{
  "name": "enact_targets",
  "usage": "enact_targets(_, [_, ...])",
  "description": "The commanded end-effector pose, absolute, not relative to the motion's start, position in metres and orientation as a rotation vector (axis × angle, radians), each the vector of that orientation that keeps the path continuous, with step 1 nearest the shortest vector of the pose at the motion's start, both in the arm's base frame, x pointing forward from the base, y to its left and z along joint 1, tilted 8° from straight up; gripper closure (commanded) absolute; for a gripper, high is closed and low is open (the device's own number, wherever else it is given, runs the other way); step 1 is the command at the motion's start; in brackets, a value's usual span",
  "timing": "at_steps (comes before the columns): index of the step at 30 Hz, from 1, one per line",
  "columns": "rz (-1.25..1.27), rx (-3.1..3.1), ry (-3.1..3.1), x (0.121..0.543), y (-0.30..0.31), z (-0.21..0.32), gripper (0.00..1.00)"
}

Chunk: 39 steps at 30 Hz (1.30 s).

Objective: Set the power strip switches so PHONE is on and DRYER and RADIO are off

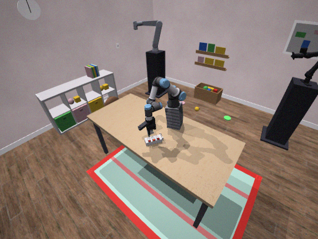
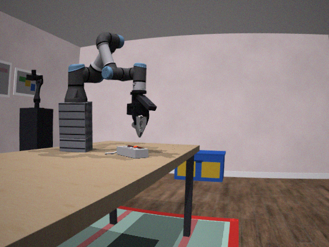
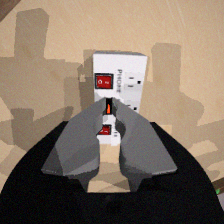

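Wrist view: power strip at 12 o'clock, switches up, flat on surface. Jaws pressed together, empty, hovering above strip. Strip judged rigid, light, prone to sliding; press rocker straight down with joined tips, no grasp needed.

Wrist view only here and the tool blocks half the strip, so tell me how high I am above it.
Observer: In the exterior view the tool hangs well above the power strip, with open air between; nothing touches.
Operator: Confirm the strip lies flat, right way up.
Observer: It lies flat on the table, red switches facing up.
Operator: Report what is near the strip.
Observer: The arm's grey pedestal stands behind it on the table, apart from it.
Operator: State the tool's condition.
Observer: Shut, holding nothing, tips pointing down.
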<state>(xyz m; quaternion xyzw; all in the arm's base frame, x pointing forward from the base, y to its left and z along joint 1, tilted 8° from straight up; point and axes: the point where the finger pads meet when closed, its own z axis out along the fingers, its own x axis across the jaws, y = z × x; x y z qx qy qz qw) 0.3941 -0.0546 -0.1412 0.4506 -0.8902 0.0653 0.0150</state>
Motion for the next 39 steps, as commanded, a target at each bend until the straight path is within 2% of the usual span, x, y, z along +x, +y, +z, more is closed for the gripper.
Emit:
enact_targets(1, [0.206, 1.403, -2.772, 0.395, -0.055, -0.144, 1.00])
enact_targets(39, [0.206, 1.403, -2.772, 0.396, -0.061, -0.179, 1.00])
